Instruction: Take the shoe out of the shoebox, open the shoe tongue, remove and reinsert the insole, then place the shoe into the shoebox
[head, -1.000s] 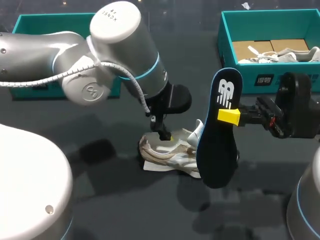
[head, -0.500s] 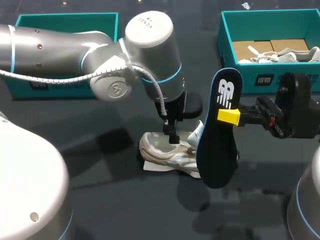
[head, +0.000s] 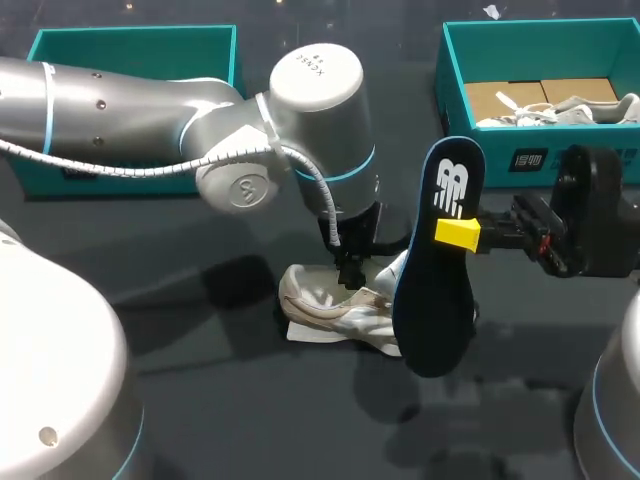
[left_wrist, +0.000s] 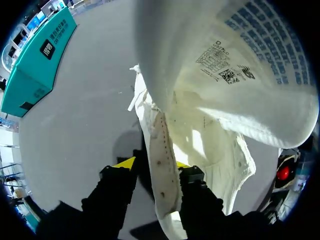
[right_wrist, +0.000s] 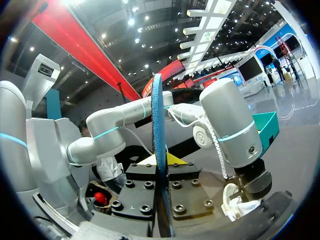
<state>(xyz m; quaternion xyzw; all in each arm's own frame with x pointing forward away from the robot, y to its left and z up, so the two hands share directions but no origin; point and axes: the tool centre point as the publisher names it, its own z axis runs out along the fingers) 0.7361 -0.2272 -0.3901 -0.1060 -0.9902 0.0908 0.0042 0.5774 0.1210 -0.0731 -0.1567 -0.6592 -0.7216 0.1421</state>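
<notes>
- The insole (head: 440, 290) is clamped in the right gripper (head: 460, 232). The wrist view shows it edge-on with one yellow tip on each face, gripped a little above its middle.
- The insole stands almost upright above the table. Its long axis runs up and down, with the printed end on top and the lower end hanging just beside the shoe (head: 325, 310).
- The shoe lies on the table near its middle, well apart from the shoebox (head: 540, 50) at the far right corner. Its long axis runs flat along the table, from the left side toward the right side.
- This is the relation that matters: the insole's axis is nearly square to the shoe's axis. I judge that the insole must be tilted down toward the shoe's line before it can slide in under the tongue (left_wrist: 240, 75).
- The insole covers the right end of the shoe in the head view, so I cannot say for sure which end is the toe.
- The left gripper (left_wrist: 154, 164) is directly over the shoe and is the nearer one to it. Its jaws stand apart around the edge of the shoe's side wall.
- One of its tips is against this wall and a dark gap shows at the other, so I read it as not yet closed.
- The tongue is lifted, large and close ahead of the left gripper.
</notes>
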